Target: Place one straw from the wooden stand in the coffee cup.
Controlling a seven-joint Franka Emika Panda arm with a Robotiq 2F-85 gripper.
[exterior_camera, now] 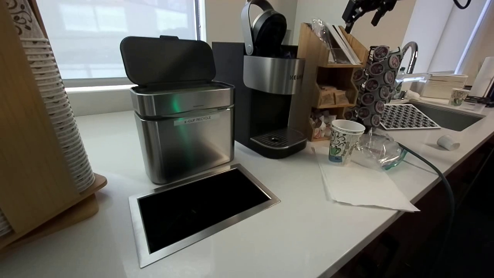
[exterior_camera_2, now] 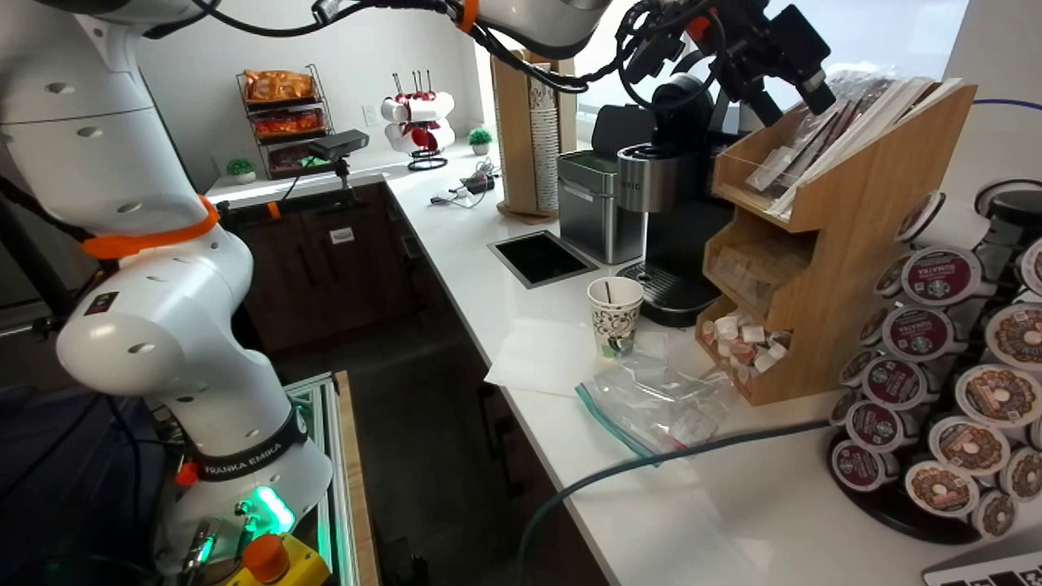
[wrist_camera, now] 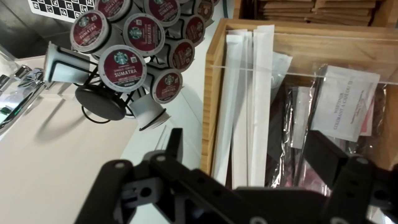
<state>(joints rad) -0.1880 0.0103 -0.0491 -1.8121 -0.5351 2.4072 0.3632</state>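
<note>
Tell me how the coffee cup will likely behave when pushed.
The coffee cup is probably light, judging by its papery printed wall. Pushed high, it may tip, since it narrows toward its base. The white paper it seems to stand on might slide along.

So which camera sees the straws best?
The wrist view: the white straws look biggest and easiest to tell apart there, though the gripper hides one end. Both exterior views show them smaller, bunched in the top of the wooden stand.
</note>
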